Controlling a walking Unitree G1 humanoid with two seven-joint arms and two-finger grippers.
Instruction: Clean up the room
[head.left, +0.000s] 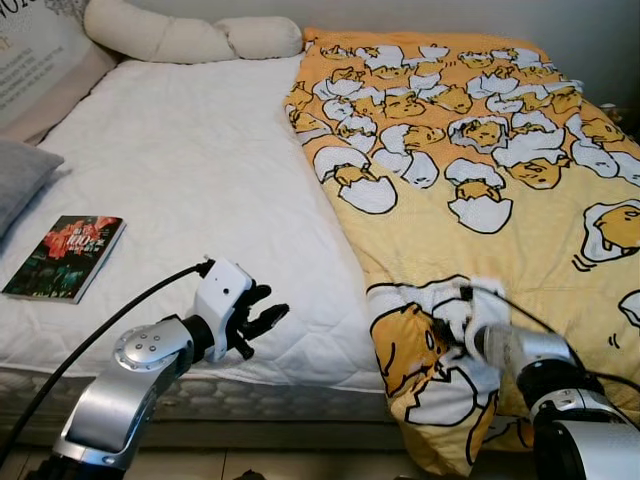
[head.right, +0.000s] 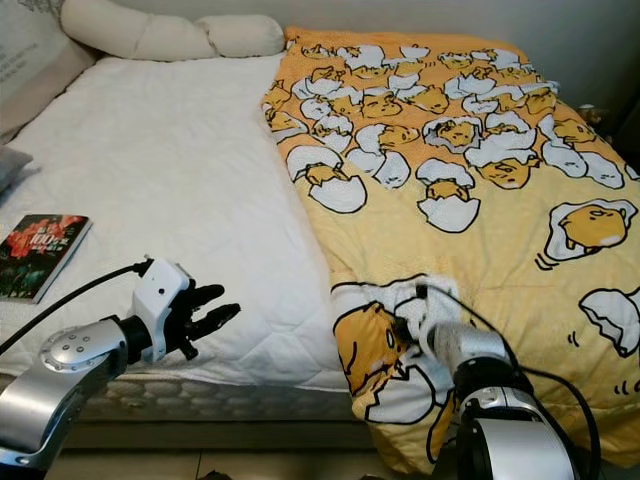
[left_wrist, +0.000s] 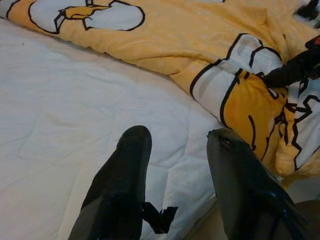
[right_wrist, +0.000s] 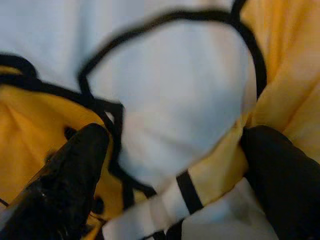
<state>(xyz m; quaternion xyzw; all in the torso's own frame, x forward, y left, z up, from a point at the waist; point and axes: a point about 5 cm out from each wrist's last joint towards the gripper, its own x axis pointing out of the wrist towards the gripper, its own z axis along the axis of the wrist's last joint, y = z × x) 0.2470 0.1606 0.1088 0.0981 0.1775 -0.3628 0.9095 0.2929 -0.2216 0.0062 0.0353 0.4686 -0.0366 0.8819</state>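
Two arms reach over a bed (head.left: 190, 170) covered by a white quilted sheet. Left eye view: a yellow blanket (head.left: 480, 150) printed with egg cartoons covers the right half of the frame, its near corner bunched at lower centre-right and hanging over the bed's front edge. The left tool (head.left: 262, 320), at lower left-centre, hovers above the white sheet near the front edge, fingers apart and holding nothing. The right tool (head.left: 462, 335), at lower right, is pressed into the bunched corner of the blanket. A book (head.left: 65, 257) with a dark red cover lies flat at the left edge; a grey cushion (head.left: 22, 175) sits above it, and two cream pillows (head.left: 190, 38) lie along the top.

Right eye view: the same layout, shifted slightly leftward.

Left wrist view: two black fingers (left_wrist: 122, 185) stand spread over the white sheet, the blanket fold just beyond them at upper right.

Right wrist view: both black fingers (right_wrist: 70, 175) flank a raised white-and-yellow fold of the blanket, clamped on the cloth.
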